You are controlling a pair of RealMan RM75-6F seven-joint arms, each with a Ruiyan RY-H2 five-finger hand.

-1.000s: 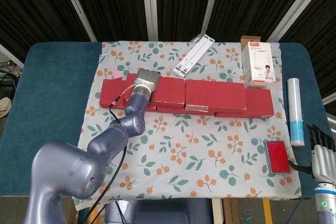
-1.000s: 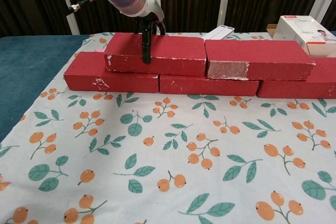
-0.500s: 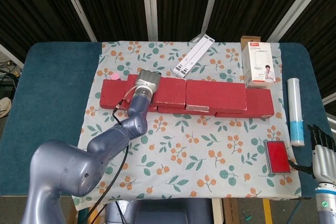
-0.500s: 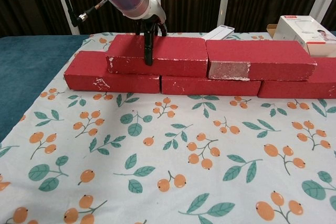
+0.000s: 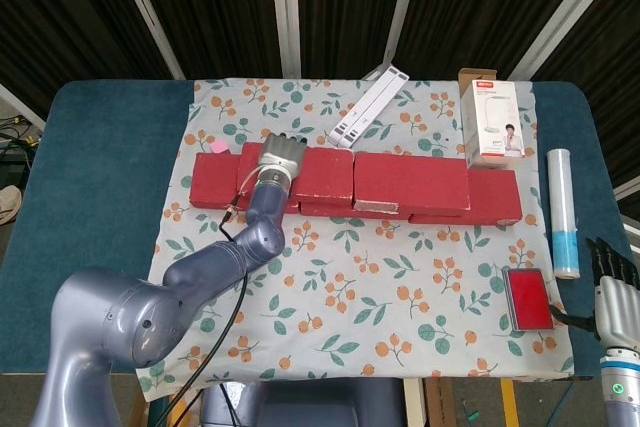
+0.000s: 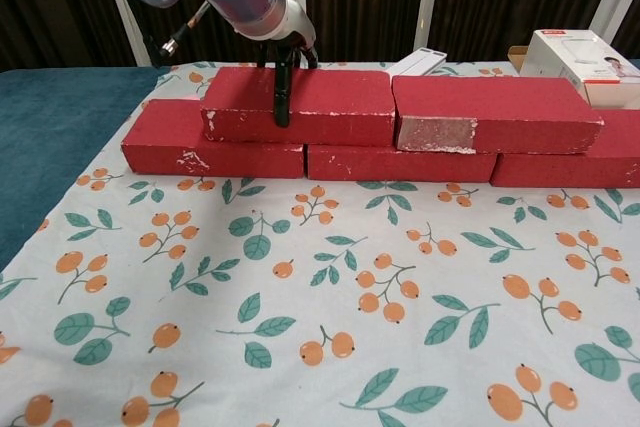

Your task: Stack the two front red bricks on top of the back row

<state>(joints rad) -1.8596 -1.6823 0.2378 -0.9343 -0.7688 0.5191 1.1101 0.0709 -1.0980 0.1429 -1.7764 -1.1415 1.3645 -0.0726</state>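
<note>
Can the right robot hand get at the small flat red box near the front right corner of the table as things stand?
Probably yes. The right robot hand sits just beside the small flat red box, which lies alone on the floral cloth with nothing on top of it or between the two.

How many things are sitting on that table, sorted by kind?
Red bricks: 5
White box: 1
White power strip: 1
White-and-blue tube: 1
Small red flat case: 1
Small pink item: 1
Total: 10
</note>
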